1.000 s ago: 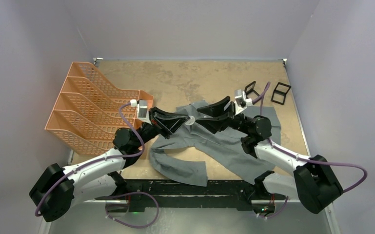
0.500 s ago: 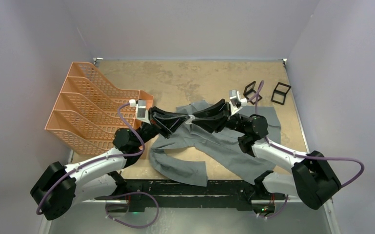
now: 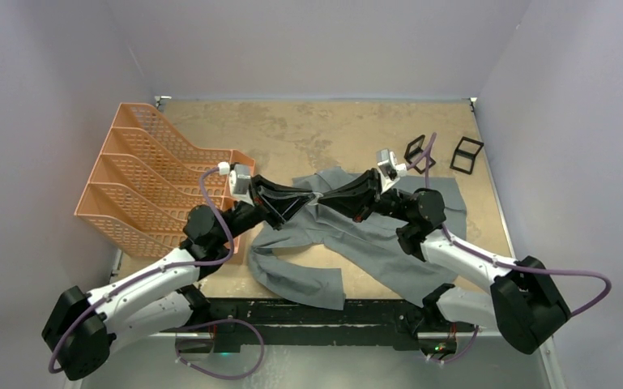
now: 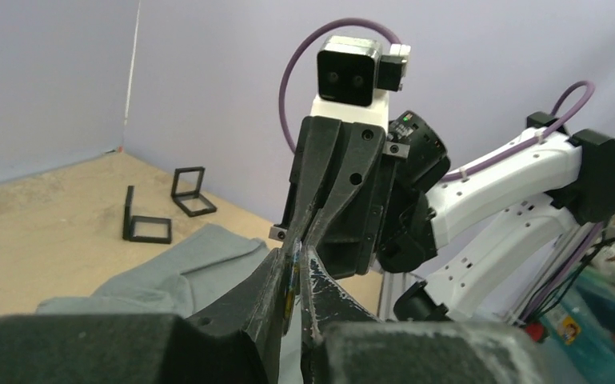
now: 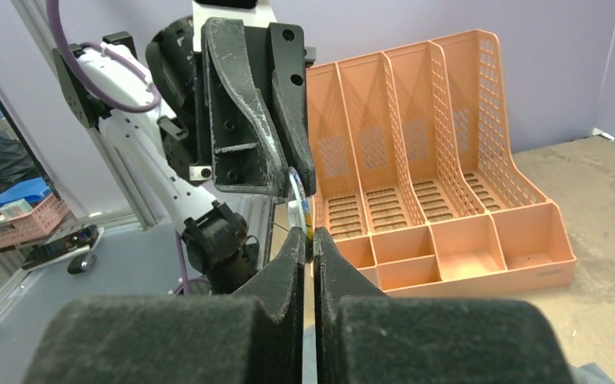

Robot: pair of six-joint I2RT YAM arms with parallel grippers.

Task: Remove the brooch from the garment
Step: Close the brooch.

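1. The table (image 3: 324,130) filled the middle of the top view, its tan surface worn in pale patches.
2. The garment (image 3: 373,247) lay rumpled at the centre and lower right of the top view, 1 part trailing toward the bottom edge.
3. An orange file rack (image 3: 146,174) with 4 slots sat at the left of the top view, just beside the shirt.
4. The 2 arms reached in from the bottom corners and met tip to tip above the shirt's upper edge.
5. The left gripper (image 4: 297,256) was closed nearly all the way, with only a thin gap between its fingers, and it pinched the brooch.
6. The right gripper (image 5: 309,237) was fully closed, its tips at the disc's lower edge; whether it actually pinched the disc could not be told.
7. 2 small black frames (image 3: 416,151) stood at the upper right of the top view, apart from the cloth.
8. The brooch (image 5: 302,200), a thin disc seen edge-on, sat centre frame in the right wrist view between the left fingers, raised above the shirt; whether it was still attached to the fabric could not be told.
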